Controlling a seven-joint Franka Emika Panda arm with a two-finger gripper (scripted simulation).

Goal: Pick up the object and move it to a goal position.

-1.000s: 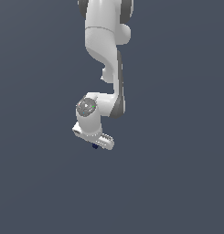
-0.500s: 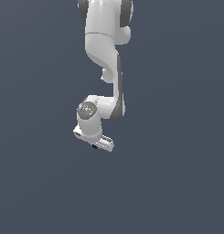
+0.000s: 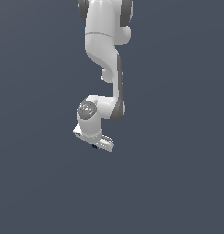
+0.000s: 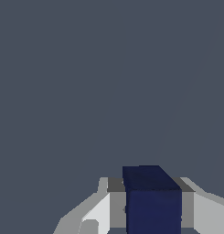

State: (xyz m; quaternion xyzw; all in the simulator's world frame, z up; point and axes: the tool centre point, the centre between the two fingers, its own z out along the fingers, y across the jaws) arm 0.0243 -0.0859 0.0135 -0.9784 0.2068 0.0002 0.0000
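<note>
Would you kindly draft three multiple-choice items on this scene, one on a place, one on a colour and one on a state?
1. Where is the navy-blue block?
A. Between the jaws of the gripper
B. Lying apart from the arm on the surface
C. On top of the arm's upper link

2. What colour is the arm for the most part?
A. Red
B. White
C. Yellow

3. How do the jaws stand?
A. Wide open with nothing between them
B. Shut on the block
C. Out of sight in both views

Key: 1 A, since the wrist view shows the block flanked closely by the grey pads. 2 B, since the exterior view shows white links with dark grey joints. 3 B, since the pads meet the block's sides in the wrist view and a dark speck sits under the gripper in the exterior view.
</note>
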